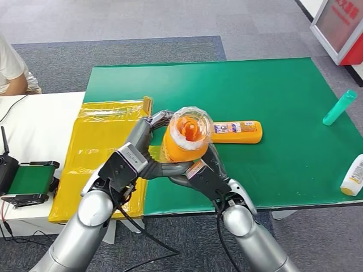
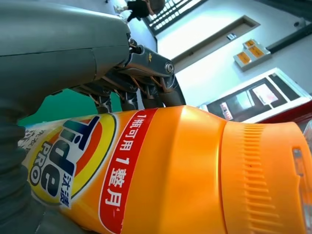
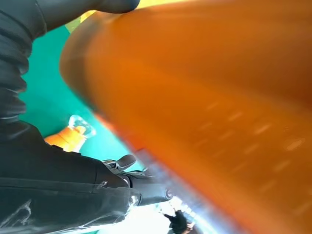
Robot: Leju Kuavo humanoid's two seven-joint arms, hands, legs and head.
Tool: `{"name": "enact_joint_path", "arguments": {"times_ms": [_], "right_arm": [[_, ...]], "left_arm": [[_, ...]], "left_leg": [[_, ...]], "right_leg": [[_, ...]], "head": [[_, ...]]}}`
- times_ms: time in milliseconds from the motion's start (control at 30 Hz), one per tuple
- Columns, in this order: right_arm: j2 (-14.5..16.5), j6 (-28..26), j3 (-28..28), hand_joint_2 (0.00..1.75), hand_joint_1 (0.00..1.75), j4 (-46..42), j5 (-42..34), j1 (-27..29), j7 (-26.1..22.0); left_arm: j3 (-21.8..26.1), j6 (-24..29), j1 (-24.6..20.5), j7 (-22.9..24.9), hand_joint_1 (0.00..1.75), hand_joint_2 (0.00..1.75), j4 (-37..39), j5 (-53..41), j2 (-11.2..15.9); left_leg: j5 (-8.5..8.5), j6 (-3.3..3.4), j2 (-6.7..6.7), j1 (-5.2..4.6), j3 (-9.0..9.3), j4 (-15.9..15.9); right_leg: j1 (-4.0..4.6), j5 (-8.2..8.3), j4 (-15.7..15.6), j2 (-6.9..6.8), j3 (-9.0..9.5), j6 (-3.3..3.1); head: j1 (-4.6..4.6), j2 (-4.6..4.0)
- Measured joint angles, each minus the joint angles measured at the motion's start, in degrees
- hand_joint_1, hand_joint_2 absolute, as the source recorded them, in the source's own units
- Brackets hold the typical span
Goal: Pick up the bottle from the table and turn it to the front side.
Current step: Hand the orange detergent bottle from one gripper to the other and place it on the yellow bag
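Green matting (image 1: pixel 278 90) covers most of the tabletop, with a yellow plastic sheet (image 1: pixel 98 153) lying over its left edge and a white surface (image 1: pixel 38 124) beyond that. Open green room stretches toward the far edge and the right side, where a teal tube (image 1: pixel 339 107) lies near the right edge and a white bottle (image 1: pixel 353 177) sits at the near right corner. A flat orange bottle (image 1: pixel 237 132) lies on the mat just behind the raised hands.

Both hands hold the task's orange bottle (image 1: pixel 187 137) lifted above the near edge, its clear-wrapped cap end tipped up toward the head camera. The left hand (image 1: pixel 143 144) grips it from the left, fingers wrapped around its body; the right hand (image 1: pixel 205 173) cradles it from below and the right.

The bottle is glossy orange plastic with a ribbed cap (image 2: pixel 264 180) and a round Tide label (image 2: pixel 69 156) crossed by a red band.
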Motion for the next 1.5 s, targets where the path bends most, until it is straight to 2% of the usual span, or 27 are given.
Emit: {"name": "enact_joint_path", "arguments": {"times_ms": [300,500,600,733,800,867,1100,1233,1367,1500], "right_arm": [[-0.1,-1.6,-6.3,1.75,0.00,-0.2,-0.9,2.0,0.3],[-0.1,-1.7,-8.6,1.75,0.00,-0.7,-1.0,2.8,0.2],[-0.1,-1.9,-9.8,1.75,0.00,-1.3,-1.0,3.3,0.2],[-0.2,-2.4,-12.9,1.75,0.00,-3.5,-0.9,4.7,-0.1],[-0.3,-2.6,-14.8,1.75,0.00,-5.5,-1.0,5.7,-0.9],[-0.4,-2.6,-16.3,1.75,0.00,-7.8,-1.0,6.4,-1.6],[-0.5,-2.5,-18.4,1.75,0.00,-12.0,-0.9,7.6,-2.2],[-0.5,-2.7,-18.6,1.75,0.00,-14.5,-0.2,8.3,-4.5],[-0.8,-1.6,-18.7,1.75,0.00,-21.6,1.1,9.8,-5.5],[-1.7,-0.6,-18.4,1.75,0.00,-28.2,3.4,11.0,-5.9]], "left_arm": [[2.7,6.6,1.4,-1.5,1.75,1.75,-1.0,-8.2,1.6],[3.5,8.2,1.7,-1.8,1.75,1.75,-1.6,-11.2,2.4],[3.6,12.6,1.8,-1.5,1.75,1.75,-1.9,-20.1,2.9],[4.7,19.7,1.7,1.9,1.75,1.75,-2.3,-41.0,4.4],[5.3,20.3,1.5,3.7,1.75,1.75,-2.1,-48.0,5.7],[5.8,20.4,1.2,4.5,1.75,1.75,-1.6,-51.2,6.7],[6.4,20.8,0.7,5.2,1.75,1.75,-0.3,-53.0,8.1],[6.4,19.5,-0.1,8.4,1.75,1.75,1.0,-59.1,8.9],[7.0,18.1,-2.3,10.7,1.75,1.75,7.5,-65.1,10.2],[8.5,20.8,-2.6,10.3,1.75,1.75,15.4,-65.8,10.5]], "left_leg": [[0.00,0.00,0.00,0.00,0.00,0.0],[0.00,0.00,0.00,0.00,0.00,0.0],[0.00,0.00,0.00,0.00,0.00,0.0],[0.00,0.00,0.00,0.00,0.00,0.0],[0.00,0.00,0.00,0.00,0.00,0.0],[0.00,0.00,0.00,0.00,0.00,0.0],[0.00,0.00,0.00,0.00,0.00,0.0],[0.01,0.00,0.00,0.00,0.00,0.0],[0.01,-0.02,0.01,0.00,0.00,0.0],[0.01,-0.03,0.01,0.00,0.00,0.0]], "right_leg": [[0.00,0.00,0.0,0.00,0.00,0.00],[0.00,0.00,0.0,0.00,0.00,0.00],[0.00,0.00,0.0,0.00,0.00,0.00],[0.00,0.00,0.0,0.00,-0.02,0.00],[0.00,0.00,0.0,0.00,-0.03,0.00],[0.00,0.00,0.0,0.00,-0.03,0.00],[0.00,0.00,0.0,0.01,-0.03,0.00],[0.00,0.00,0.0,0.00,-0.05,0.00],[0.00,0.02,0.0,0.04,-0.07,-0.03],[0.00,0.02,0.0,0.06,-0.07,-0.03]], "head": [[0.00,0.00],[0.00,0.00],[0.00,0.00],[0.00,0.00],[0.00,0.00],[0.00,0.00],[-0.01,0.00],[0.00,0.00],[-0.02,0.00],[0.00,0.00]]}}
